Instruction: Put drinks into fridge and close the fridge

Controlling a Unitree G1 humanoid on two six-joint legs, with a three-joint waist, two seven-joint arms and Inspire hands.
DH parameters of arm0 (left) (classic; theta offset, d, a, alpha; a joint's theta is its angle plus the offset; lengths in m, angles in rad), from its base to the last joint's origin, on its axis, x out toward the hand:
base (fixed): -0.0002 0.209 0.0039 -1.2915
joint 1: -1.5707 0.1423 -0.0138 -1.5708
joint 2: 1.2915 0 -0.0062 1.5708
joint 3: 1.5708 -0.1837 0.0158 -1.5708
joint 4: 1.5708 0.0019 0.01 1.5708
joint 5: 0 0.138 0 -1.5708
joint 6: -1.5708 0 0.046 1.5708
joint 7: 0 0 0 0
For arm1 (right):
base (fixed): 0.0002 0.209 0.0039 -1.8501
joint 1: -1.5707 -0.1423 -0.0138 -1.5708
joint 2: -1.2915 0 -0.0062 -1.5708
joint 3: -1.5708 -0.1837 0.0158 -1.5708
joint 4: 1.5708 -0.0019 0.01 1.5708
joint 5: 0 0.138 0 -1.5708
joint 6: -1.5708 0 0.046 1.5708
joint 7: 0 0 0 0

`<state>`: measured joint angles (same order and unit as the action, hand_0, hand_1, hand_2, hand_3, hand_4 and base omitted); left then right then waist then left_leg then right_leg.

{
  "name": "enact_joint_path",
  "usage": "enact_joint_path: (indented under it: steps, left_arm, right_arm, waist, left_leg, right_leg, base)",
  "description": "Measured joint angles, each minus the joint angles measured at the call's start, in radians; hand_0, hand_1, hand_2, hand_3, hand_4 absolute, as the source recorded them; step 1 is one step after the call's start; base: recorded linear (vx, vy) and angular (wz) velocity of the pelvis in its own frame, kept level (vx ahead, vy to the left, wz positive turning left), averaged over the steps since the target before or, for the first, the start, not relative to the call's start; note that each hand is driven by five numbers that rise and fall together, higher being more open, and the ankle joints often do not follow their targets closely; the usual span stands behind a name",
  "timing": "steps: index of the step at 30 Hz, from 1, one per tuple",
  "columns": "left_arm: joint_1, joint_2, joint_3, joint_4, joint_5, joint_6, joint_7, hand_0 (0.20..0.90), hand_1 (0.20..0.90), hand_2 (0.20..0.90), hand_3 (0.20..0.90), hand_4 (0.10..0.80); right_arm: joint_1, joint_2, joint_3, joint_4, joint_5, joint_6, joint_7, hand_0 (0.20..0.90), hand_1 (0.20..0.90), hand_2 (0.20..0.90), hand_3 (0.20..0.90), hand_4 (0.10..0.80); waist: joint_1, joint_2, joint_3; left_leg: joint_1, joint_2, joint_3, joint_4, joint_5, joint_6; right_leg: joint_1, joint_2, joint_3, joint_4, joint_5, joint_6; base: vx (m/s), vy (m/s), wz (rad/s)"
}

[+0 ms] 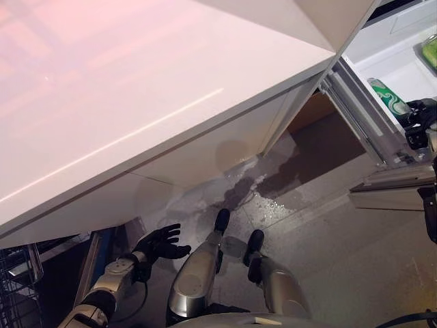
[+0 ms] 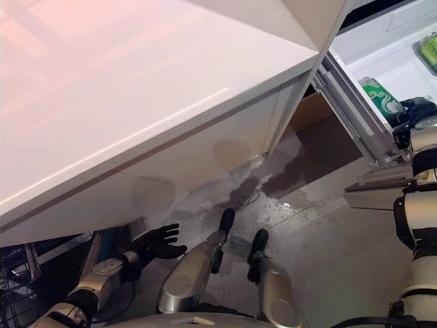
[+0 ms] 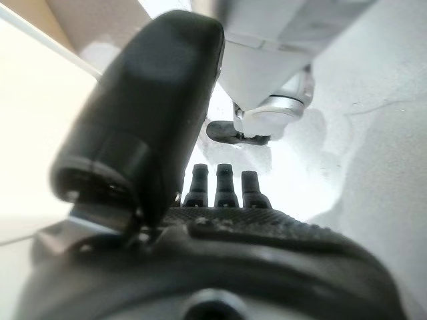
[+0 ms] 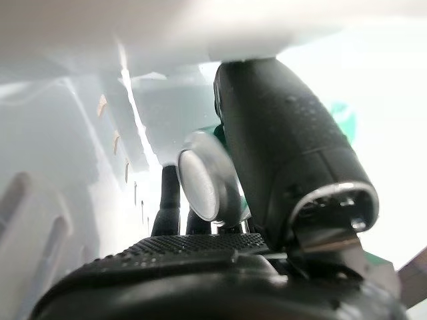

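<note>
My right hand point(image 1: 420, 119) reaches into the open fridge point(image 1: 382, 48) at the upper right and is opening around a green can point(image 1: 388, 96), which lies tilted over the fridge's lower metal rail point(image 1: 362, 119). In the right wrist view the can's silver end point(image 4: 203, 183) sits between my thumb point(image 4: 287, 133) and my fingers. A second green drink point(image 1: 430, 51) lies deeper in the fridge. My left hand point(image 1: 160, 244) hangs low at the lower left, open with its fingers spread, holding nothing; its straight fingers point(image 3: 225, 187) show in the left wrist view.
A large white glossy panel point(image 1: 136, 102) slants across the upper left, close to my head. A dark wire basket point(image 1: 13, 287) stands at the lower left. The grey floor has a wet patch point(image 1: 266, 195) in front of the fridge.
</note>
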<state>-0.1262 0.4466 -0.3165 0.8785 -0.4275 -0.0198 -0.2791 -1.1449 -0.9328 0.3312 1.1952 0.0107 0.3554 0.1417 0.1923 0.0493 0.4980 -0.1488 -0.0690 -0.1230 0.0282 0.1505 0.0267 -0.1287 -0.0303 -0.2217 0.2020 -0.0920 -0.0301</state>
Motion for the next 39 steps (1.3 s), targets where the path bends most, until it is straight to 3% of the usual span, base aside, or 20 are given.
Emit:
enact_joint_path:
  steps: [4, 10, 17, 21, 28, 35, 39]
  left_arm:
    - [0.003, 0.000, 0.001, 0.001, 0.038, 0.011, 0.000, 0.900, 0.900, 0.900, 0.900, 0.800]
    - [0.017, -0.007, 0.026, 0.002, 0.076, 0.017, 0.009, 0.900, 0.900, 0.900, 0.900, 0.800]
    - [0.024, -0.043, 0.058, 0.080, 0.137, 0.014, 0.027, 0.900, 0.900, 0.900, 0.900, 0.800]
    - [0.047, -0.048, 0.069, 0.107, 0.152, 0.008, 0.040, 0.900, 0.900, 0.900, 0.900, 0.800]
    - [0.074, -0.064, 0.067, 0.141, 0.153, -0.004, 0.054, 0.900, 0.900, 0.900, 0.900, 0.800]
    - [0.070, -0.094, 0.041, 0.158, 0.154, -0.002, 0.056, 0.900, 0.900, 0.900, 0.900, 0.800]
    - [0.037, -0.113, 0.033, 0.158, 0.153, -0.002, 0.056, 0.900, 0.900, 0.900, 0.900, 0.800]
  right_arm:
    - [0.015, 0.000, 0.000, -0.080, 0.053, -0.012, -0.014, 0.900, 0.900, 0.900, 0.900, 0.800]
    - [0.115, -0.015, -0.049, -0.403, 0.325, -0.102, -0.114, 0.900, 0.900, 0.900, 0.900, 0.800]
    - [0.328, 0.013, -0.344, -0.608, 0.668, -0.359, -0.324, 0.900, 0.900, 0.900, 0.900, 0.800]
    - [0.433, 0.056, -0.471, -0.611, 0.724, -0.481, -0.442, 0.900, 0.900, 0.900, 0.900, 0.800]
    - [0.549, 0.163, -0.576, -0.599, 0.739, -0.705, -0.673, 0.900, 0.900, 0.900, 0.900, 0.800]
    - [0.591, 0.292, -0.596, -0.559, 0.908, -0.735, -0.689, 0.900, 0.900, 0.900, 0.900, 0.800]
    - [0.600, 0.339, -0.547, -0.512, 0.959, -0.726, -0.656, 0.900, 0.900, 0.900, 0.900, 0.800]
  waist:
    - [-0.021, 0.000, 0.000]
    - [-0.068, -0.001, -0.001]
    - [-0.088, -0.011, -0.006]
    - [-0.121, -0.025, -0.025]
    - [-0.174, -0.036, -0.115]
    - [-0.196, -0.024, -0.159]
    - [-0.186, -0.003, -0.150]
  left_leg:
    - [0.010, 0.002, 0.009, -0.001, 0.000, 0.000]
    - [0.039, 0.011, 0.038, -0.004, -0.007, 0.001]
    - [0.080, 0.013, 0.077, -0.020, -0.016, 0.007]
    - [0.109, 0.013, 0.099, -0.036, -0.023, 0.015]
    - [0.151, 0.016, 0.131, -0.067, -0.034, 0.020]
    - [0.161, 0.017, 0.153, -0.045, -0.050, 0.022]
    - [0.077, 0.004, 0.149, 0.124, -0.118, 0.027]
  right_leg:
    - [0.004, 0.000, 0.008, 0.007, 0.000, 0.000]
    - [0.021, 0.007, 0.033, 0.008, 0.002, -0.001]
    - [0.039, 0.011, 0.075, 0.001, 0.005, 0.000]
    - [0.065, 0.013, 0.098, -0.027, 0.014, 0.010]
    - [0.107, 0.019, 0.132, -0.082, 0.031, 0.019]
    - [0.106, 0.021, 0.157, -0.059, 0.028, 0.018]
    - [0.039, -0.002, 0.150, 0.089, -0.035, 0.015]
  base:
    - [-0.003, 0.031, -0.06]
    - [0.004, 0.034, -0.13]
    - [0.015, 0.046, -0.16]
    - [-0.006, 0.038, -0.18]
    - [-0.003, 0.019, -0.17]
    - [0.012, 0.007, -0.12]
    - [-0.113, -0.024, 0.10]
